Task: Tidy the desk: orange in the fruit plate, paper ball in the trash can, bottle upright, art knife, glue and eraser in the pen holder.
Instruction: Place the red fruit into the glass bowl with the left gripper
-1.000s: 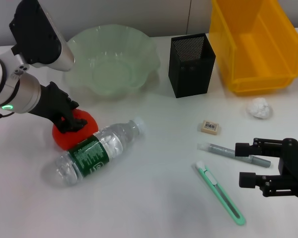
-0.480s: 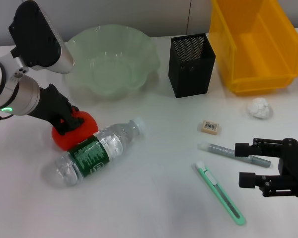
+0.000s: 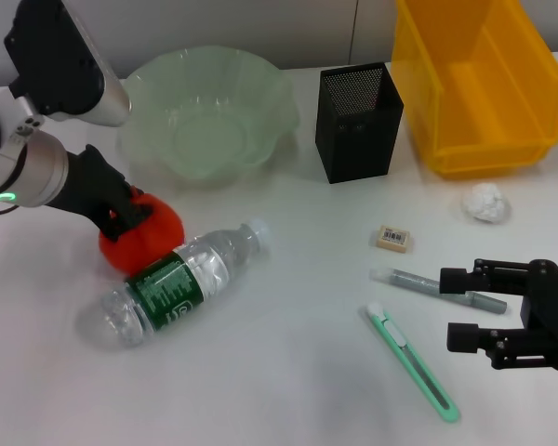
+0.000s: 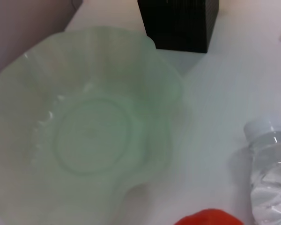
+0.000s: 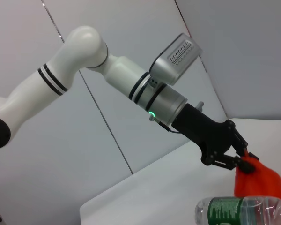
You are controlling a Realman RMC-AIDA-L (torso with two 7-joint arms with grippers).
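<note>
Left end effector [image 3: 123, 216]: clamped on the top of the orange [image 3: 141, 240], at 9 o'clock on the bench [image 3: 288, 362]; the grip from above leaves the fruit free to be carried straight up.
Orange: low over the bench or resting on it, which cannot be told, right against the shoulder of the bottle [image 3: 172, 282] and just short of the fruit plate [image 3: 209, 116] at 11 o'clock.
Fruit plate: empty, pale green and ruffled; the left wrist view looks down into it, which suggests the arm is lined up for the drop.
Bottle: lying on its side with the cap toward 2 o'clock, not yet stood up.
Right end effector [image 3: 458, 307]: at 4 o'clock, fingers apart, holding nothing, idle beside the small items it would likely handle.
Glue [image 3: 437, 287]: a grey stick flat on the bench, just in front of the right fingers.
Art knife [image 3: 411, 363]: green, lying toward 5 o'clock.
Eraser [image 3: 394, 239]: near 3 o'clock, between the glue and the pen holder [image 3: 357, 121].
Pen holder: black mesh, upright at 12 o'clock, empty as far as can be seen.
Paper ball [image 3: 486, 202]: on the bench beside the trash can [image 3: 479, 84], a yellow bin at 1 o'clock.
Step in hand: likely lifting the orange to the plate.
</note>
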